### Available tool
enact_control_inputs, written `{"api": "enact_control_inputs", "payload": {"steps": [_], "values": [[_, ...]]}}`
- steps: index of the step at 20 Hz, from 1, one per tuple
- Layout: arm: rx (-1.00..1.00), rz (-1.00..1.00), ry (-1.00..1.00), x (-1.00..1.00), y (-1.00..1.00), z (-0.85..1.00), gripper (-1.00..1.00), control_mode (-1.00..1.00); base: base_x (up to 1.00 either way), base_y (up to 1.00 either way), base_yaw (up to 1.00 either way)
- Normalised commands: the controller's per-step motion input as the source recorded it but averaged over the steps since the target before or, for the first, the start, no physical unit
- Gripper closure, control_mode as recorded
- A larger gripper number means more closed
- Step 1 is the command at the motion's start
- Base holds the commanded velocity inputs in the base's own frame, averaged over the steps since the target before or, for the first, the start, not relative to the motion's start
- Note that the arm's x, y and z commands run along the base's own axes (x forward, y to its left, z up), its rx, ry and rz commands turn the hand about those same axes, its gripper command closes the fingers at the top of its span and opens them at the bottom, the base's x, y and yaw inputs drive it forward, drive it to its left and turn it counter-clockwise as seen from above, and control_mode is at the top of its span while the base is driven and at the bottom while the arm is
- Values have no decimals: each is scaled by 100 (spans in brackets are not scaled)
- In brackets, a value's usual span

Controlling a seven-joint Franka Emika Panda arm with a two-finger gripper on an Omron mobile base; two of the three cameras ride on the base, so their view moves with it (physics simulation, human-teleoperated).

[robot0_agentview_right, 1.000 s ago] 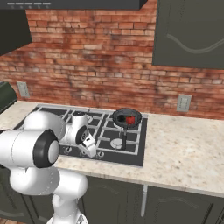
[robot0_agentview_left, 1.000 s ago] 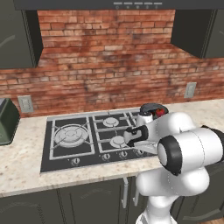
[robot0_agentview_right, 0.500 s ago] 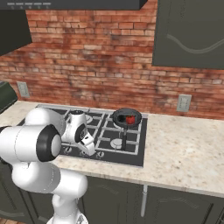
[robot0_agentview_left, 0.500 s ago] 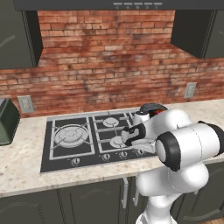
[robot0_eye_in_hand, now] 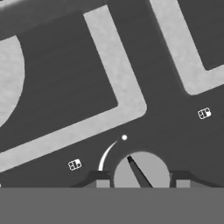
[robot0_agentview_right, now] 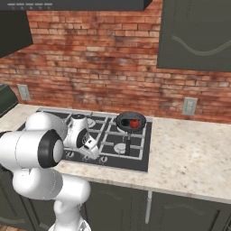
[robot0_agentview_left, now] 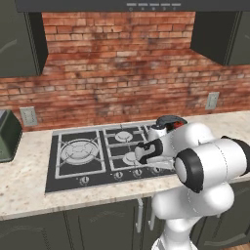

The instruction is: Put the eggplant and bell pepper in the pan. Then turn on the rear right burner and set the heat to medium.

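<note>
The small round dark frying pan sits on the back right of the black stove top, and the tiny red bell pepper is inside it. Something dark may lie beside the pepper, but I cannot tell if it is the eggplant. The gripper is down at the front, its jaws open around a round grey knob, so turning the burner on is likely the step now. A green toaster stands well apart; nothing blocks the way.
</note>
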Motion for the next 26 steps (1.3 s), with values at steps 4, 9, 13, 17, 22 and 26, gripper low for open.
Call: {"api": "enact_control_inputs", "payload": {"steps": [4,9,13,17,22,26], "values": [[0,43,-1,-2,-5,-29,100,-100,0,0,0],[0,48,-2,0,-5,-34,100,-100,0,0,0],[0,52,-4,0,-5,-35,100,-100,0,0,0],[0,55,-9,0,0,-36,100,-100,0,0,0],[0,57,-17,-4,0,-36,100,-100,0,0,0],[0,60,-21,-3,0,-37,100,-100,0,0,0]]}}
